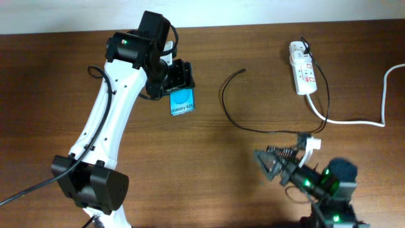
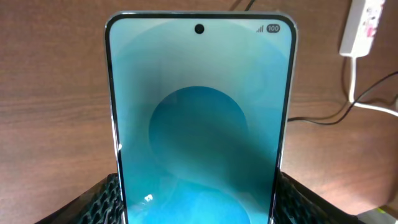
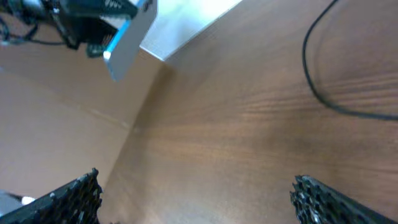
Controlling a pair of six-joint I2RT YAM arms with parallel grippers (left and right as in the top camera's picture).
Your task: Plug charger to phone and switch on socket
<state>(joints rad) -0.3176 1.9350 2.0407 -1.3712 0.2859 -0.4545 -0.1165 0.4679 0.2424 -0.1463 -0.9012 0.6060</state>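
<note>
My left gripper (image 1: 179, 81) is shut on the phone (image 1: 182, 102) and holds it above the table left of centre, its cyan screen up. In the left wrist view the phone (image 2: 199, 118) fills the frame between both fingers. The charger (image 1: 226, 101) is a thin black cable curving over the table; its tip lies near the middle back and it runs right toward the socket (image 1: 302, 67), a white strip at the back right. My right gripper (image 1: 267, 160) is open and empty near the front right. The right wrist view shows the phone (image 3: 127, 43) far off and the cable (image 3: 323, 93).
A thick white cord (image 1: 380, 107) loops from the socket to the right edge. A small white piece (image 1: 311, 144) is fixed to the right gripper. The wall edge runs along the back of the brown wooden table (image 1: 253, 183).
</note>
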